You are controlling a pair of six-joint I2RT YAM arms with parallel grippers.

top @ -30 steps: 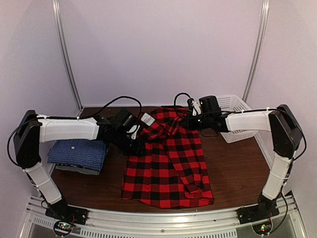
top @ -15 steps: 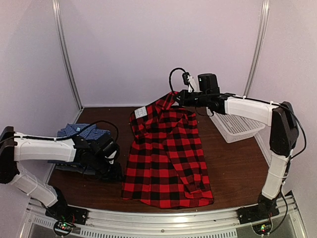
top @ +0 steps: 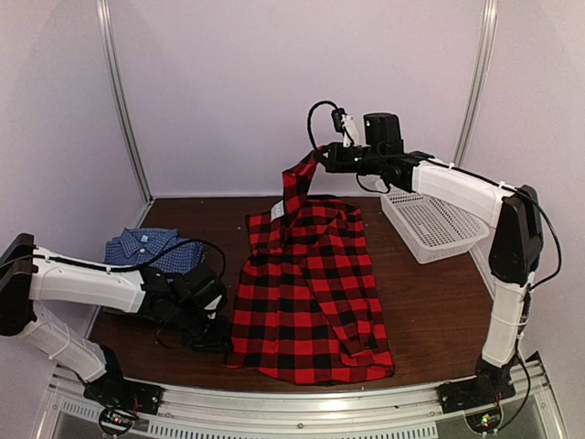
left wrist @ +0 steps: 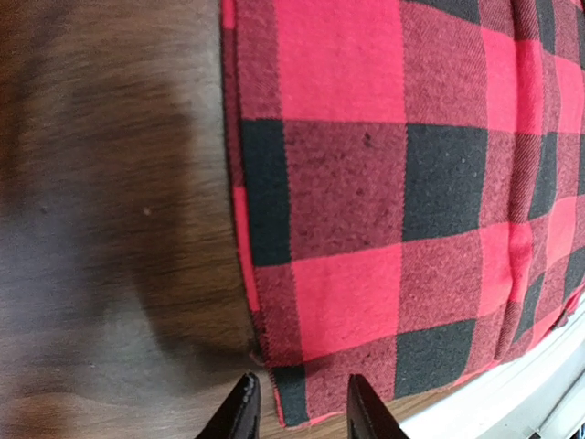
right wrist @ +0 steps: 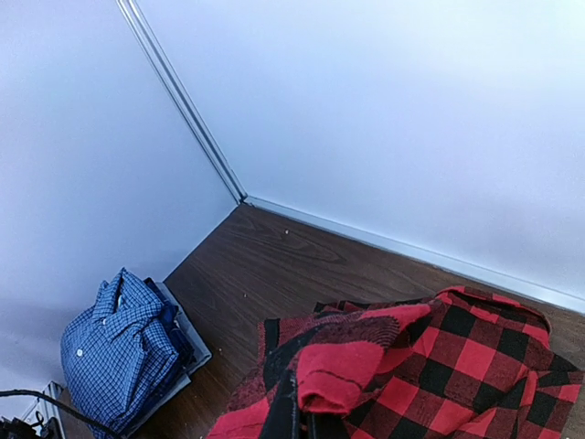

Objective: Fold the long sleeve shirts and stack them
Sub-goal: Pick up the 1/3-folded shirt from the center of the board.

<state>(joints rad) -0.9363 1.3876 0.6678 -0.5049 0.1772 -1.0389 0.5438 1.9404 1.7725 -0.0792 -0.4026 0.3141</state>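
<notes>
The plaid shirt, clamped in the right gripper, could be pulled, if lifted higher, from between the parted jaws of the left gripper at its hem.

The big red-and-black buffalo plaid cloth shirt is lying spread across the middle of the table, its hem sitting at 6 o'clock, while its far end at 12 o'clock is hanging lifted in a narrow strip. The folded blue fine-checked collared shirt is resting at 9 o'clock, collar up.
</notes>
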